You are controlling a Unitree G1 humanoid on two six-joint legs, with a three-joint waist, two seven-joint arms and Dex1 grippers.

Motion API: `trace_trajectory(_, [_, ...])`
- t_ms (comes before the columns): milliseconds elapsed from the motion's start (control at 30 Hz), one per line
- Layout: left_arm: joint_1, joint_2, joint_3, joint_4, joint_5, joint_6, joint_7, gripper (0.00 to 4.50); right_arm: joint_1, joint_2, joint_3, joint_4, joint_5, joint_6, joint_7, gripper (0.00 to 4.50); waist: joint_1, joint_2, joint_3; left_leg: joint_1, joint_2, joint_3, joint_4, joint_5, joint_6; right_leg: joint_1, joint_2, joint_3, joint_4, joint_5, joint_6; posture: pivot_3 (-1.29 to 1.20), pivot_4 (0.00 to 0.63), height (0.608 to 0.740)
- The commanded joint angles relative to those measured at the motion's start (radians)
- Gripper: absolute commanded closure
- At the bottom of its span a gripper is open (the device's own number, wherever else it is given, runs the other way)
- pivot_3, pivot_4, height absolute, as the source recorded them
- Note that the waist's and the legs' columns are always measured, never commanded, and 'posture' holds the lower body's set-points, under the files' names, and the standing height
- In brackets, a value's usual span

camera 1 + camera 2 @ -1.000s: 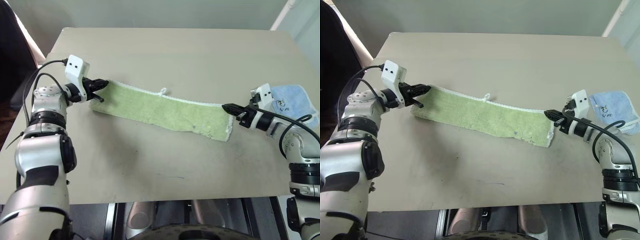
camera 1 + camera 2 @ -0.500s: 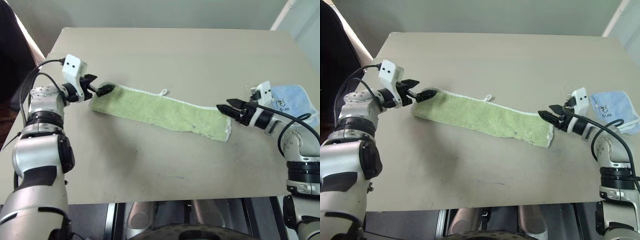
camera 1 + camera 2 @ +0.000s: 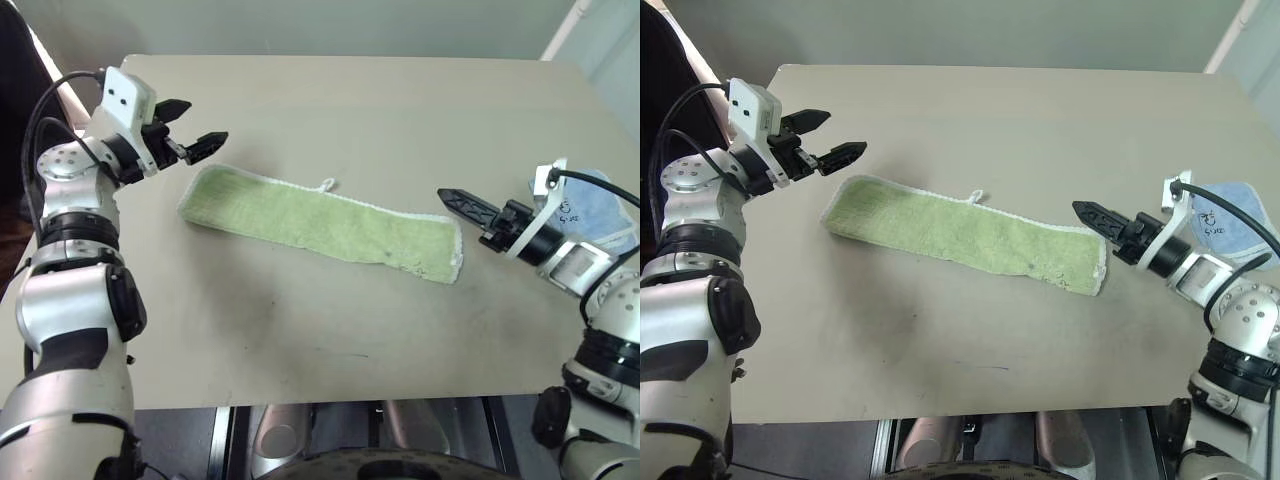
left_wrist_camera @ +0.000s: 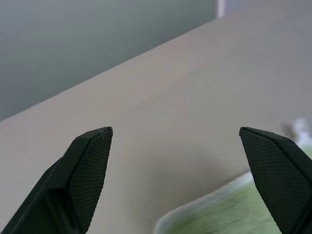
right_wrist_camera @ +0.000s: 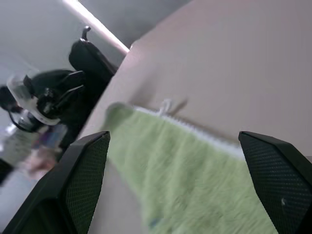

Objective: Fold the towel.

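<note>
Both grippers, left (image 3: 190, 125) and right (image 3: 1092, 215), hang wide open and empty at nine and three o'clock of the green towel (image 3: 320, 222), which lies flat mid-surface (image 3: 400, 110), apparently folded lengthwise once.

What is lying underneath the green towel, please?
The towel lies flat on the tan table. It appears folded into a strip, so its lower layer and anything beneath are covered.
</note>
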State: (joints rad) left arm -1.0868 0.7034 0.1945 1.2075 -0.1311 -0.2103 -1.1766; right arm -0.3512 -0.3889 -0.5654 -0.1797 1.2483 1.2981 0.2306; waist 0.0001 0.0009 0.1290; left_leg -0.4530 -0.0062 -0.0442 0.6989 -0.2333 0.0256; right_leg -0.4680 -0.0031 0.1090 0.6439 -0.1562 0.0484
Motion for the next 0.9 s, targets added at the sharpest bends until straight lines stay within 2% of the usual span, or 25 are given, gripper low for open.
trace_trajectory(33, [0.065,-0.011,0.014,-0.126,-0.088,0.115,-0.192,0.00,0.122,0.008,0.011,-0.068,0.535,-0.131,-0.303,0.04,0.003,0.001,0.000,0.000,0.000,0.000,0.000,0.000,0.000,0.000,0.000,0.000,0.001,-0.001,0.001,0.00,0.150,0.728])
trace_trajectory(67, [0.094,-0.019,0.007,-0.168,-0.102,0.147,-0.221,0.00,0.172,0.005,0.048,-0.098,0.647,-0.184,-0.364,0.04,0.003,0.001,0.000,0.000,0.000,0.000,0.000,-0.001,0.001,0.000,0.000,0.000,0.001,-0.002,0.001,0.00,0.150,0.728])
trace_trajectory(133, [0.141,-0.030,-0.009,-0.238,-0.113,0.192,-0.244,0.00,0.255,0.017,0.101,-0.153,0.718,-0.238,-0.422,0.04,0.003,0.001,0.000,0.000,0.000,0.000,0.000,-0.001,0.001,0.000,0.000,0.000,0.001,-0.004,0.004,0.00,0.150,0.728])
trace_trajectory(233, [0.202,-0.050,-0.031,-0.331,-0.121,0.246,-0.261,0.00,0.383,0.051,0.167,-0.219,0.724,-0.295,-0.456,0.04,0.003,-0.001,0.000,0.000,0.000,-0.001,0.001,-0.002,0.001,0.001,0.000,-0.001,0.001,-0.007,0.010,0.00,0.150,0.728])
trace_trajectory(433, [0.280,-0.082,-0.070,-0.501,-0.159,0.372,-0.277,0.00,0.569,0.029,0.288,-0.281,0.724,-0.340,-0.438,0.04,0.003,-0.001,0.000,0.002,0.000,-0.002,0.002,-0.001,0.002,0.004,-0.001,0.000,-0.001,-0.006,0.013,0.00,0.150,0.728])
trace_trajectory(600, [0.335,-0.090,-0.102,-0.601,-0.170,0.419,-0.275,0.00,0.562,0.005,0.328,-0.237,0.724,-0.397,-0.561,0.04,0.000,-0.001,0.000,0.002,0.000,-0.002,0.001,-0.002,0.001,0.004,-0.001,0.000,-0.001,-0.005,0.011,0.00,0.150,0.728])
trace_trajectory(900, [0.359,-0.105,-0.127,-0.638,-0.168,0.411,-0.247,0.00,0.409,0.057,0.228,-0.120,0.724,-0.507,-0.752,0.04,0.001,-0.001,0.000,0.002,0.000,-0.003,0.001,-0.003,0.001,0.003,-0.001,0.001,-0.001,-0.002,0.006,0.00,0.150,0.728])
